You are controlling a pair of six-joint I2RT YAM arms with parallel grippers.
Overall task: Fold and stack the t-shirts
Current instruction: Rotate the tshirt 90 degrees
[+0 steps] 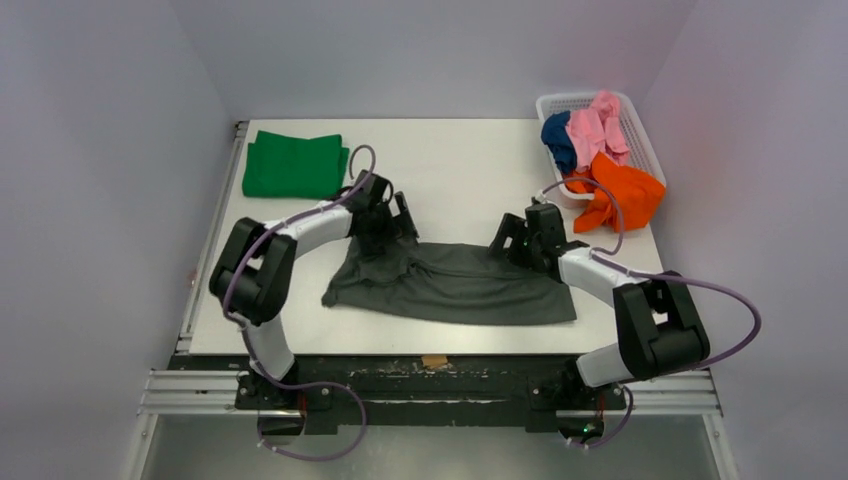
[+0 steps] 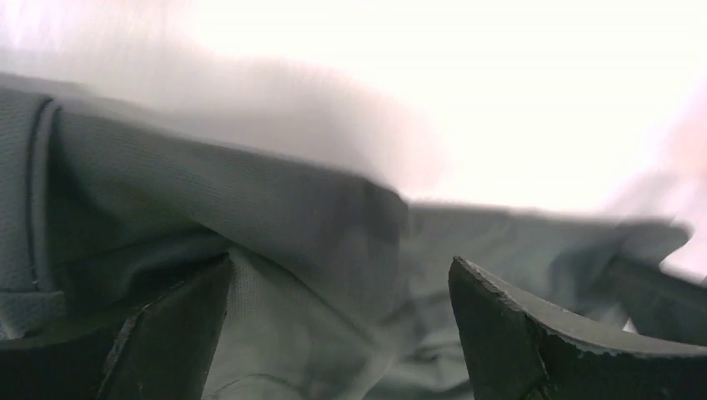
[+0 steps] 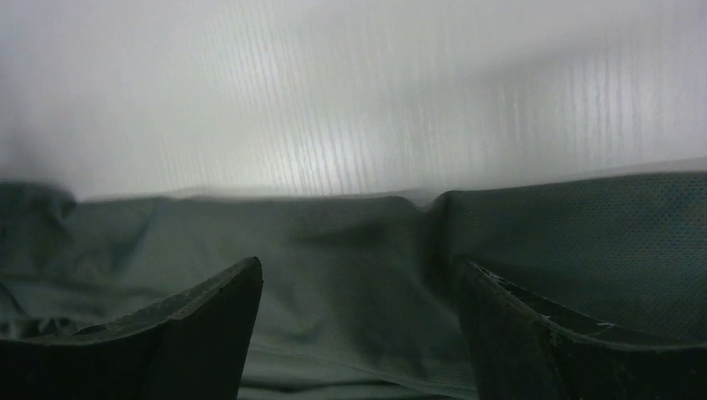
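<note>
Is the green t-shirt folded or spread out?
Folded: the green t-shirt lies as a compact rectangle at the far left corner of the table, no sleeves showing.

basket (image 1: pixel 565 98): white lattice, far-right corner | table (image 1: pixel 460 170): white | tan scrap (image 1: pixel 434 361): near edge

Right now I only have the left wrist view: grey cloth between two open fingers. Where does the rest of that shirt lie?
Observer: The dark grey t-shirt lies spread across the near middle of the table, bunched at its left end.
Operator: And the other hand?
Observer: The right hand is down at the shirt's far edge, toward its right end, with its fingers apart.
Operator: Is anything folded yet?
Observer: Yes, a green t-shirt lies folded at the table's far left corner.
</note>
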